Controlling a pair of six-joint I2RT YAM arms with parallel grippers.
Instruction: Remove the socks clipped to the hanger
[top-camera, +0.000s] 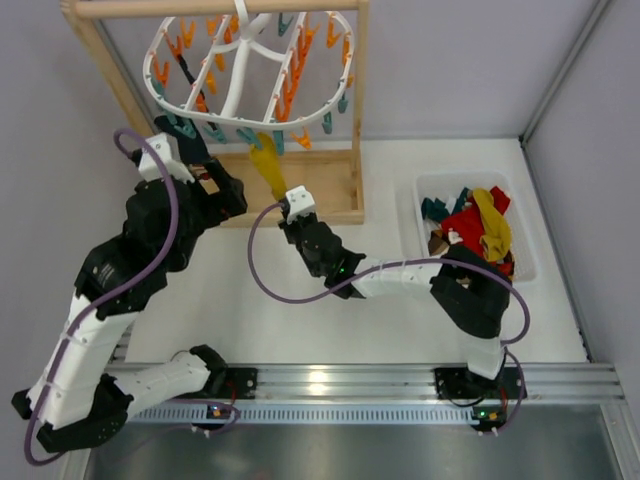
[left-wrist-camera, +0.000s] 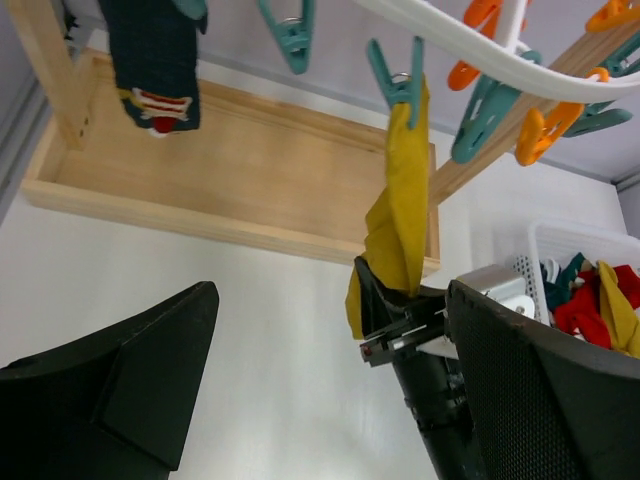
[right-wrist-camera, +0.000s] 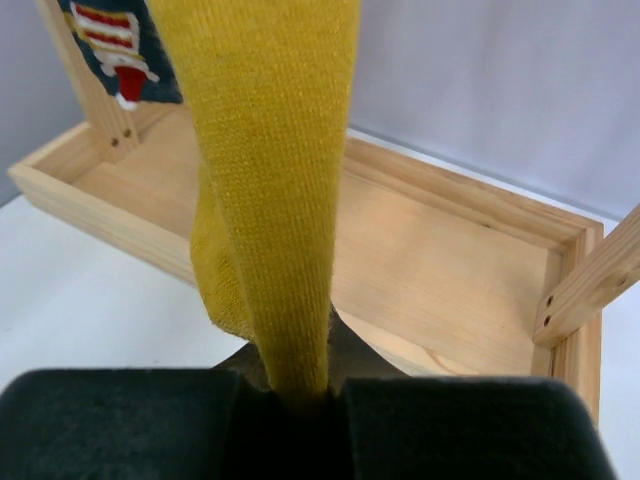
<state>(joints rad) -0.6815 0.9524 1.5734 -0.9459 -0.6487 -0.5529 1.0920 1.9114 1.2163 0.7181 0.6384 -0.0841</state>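
Right wrist view: found the right gripper (right-wrist-camera: 285, 395) pinched shut on the lower part of a mustard sock (right-wrist-camera: 270, 170), lower centre of the frame, with the cloth running up as a taut strip to the top edge. Traced the sock, in the left wrist view, up to a teal clip (left-wrist-camera: 398, 80) biting its top under the white hanger (left-wrist-camera: 450, 40), upper centre, with a loose fold drooping beside the pinch. Noted the left gripper (left-wrist-camera: 332, 300) low in that frame, jaws wide apart and nothing between them. Noted a navy sock (left-wrist-camera: 155, 60) with a striped cuff hanging at upper left, above the wooden tray (left-wrist-camera: 230, 170). Spotted, at the right of the top view, a white bin (top-camera: 528, 255) heaped with red, mustard and dark socks.

Judged the mustard sock light, soft and stretchy: likely to lengthen before slipping free of the clip, then to fall slack. Judged the hold firm but low. Would grip nearer the clip to waste less pull on stretch, and would draw down along the sock rather than sideways, to spare the clip and keep the hanger from swinging.
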